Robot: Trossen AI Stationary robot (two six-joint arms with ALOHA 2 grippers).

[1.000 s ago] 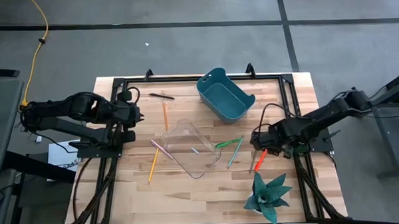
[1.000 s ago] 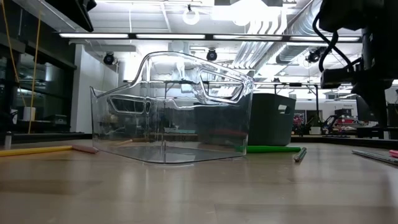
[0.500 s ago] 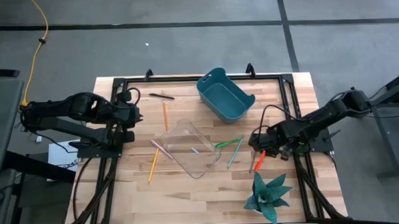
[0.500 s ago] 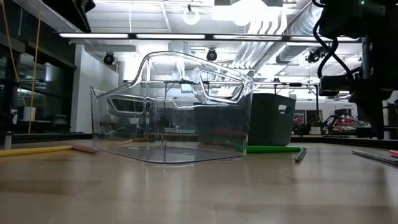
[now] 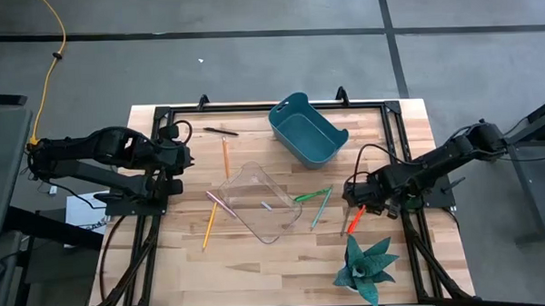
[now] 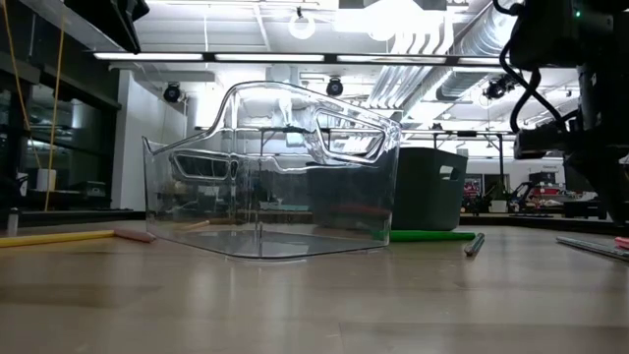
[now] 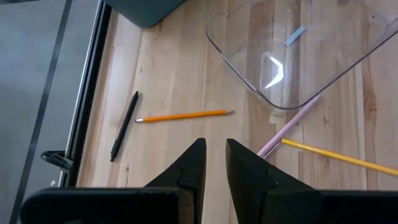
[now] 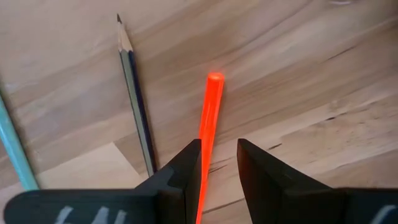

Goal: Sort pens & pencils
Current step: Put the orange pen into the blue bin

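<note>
**A:** Anything new in the high view?

**B:** My right end effector (image 5: 354, 201) has nudged slightly over the last second and sits at the upper tip of the red-orange pen (image 5: 352, 225). Nothing is lifted or sorted yet, so I read it as lining up the first pick. The left end effector (image 5: 189, 156) waits at the bench (image 5: 408, 130) edge.

**A:** Low view?

**B:** The right arm has slid further right. The glossy clear bin (image 6: 270, 177) is see-through with rounded corners, and a slim green pen (image 6: 432, 235) lies flat behind it.

**A:** Left wrist?

**B:** Fingers a narrow gap apart, holding nothing. Ahead lie a yellow-orange pencil (image 7: 183, 116) and a matte black pen (image 7: 124, 124).

**A:** Right wrist?

**B:** Fingers apart, straddling the smooth, round, translucent red-orange pen and not clamping it. A dark sharpened pencil (image 8: 137, 106) lies beside it on grainy wood.
</note>
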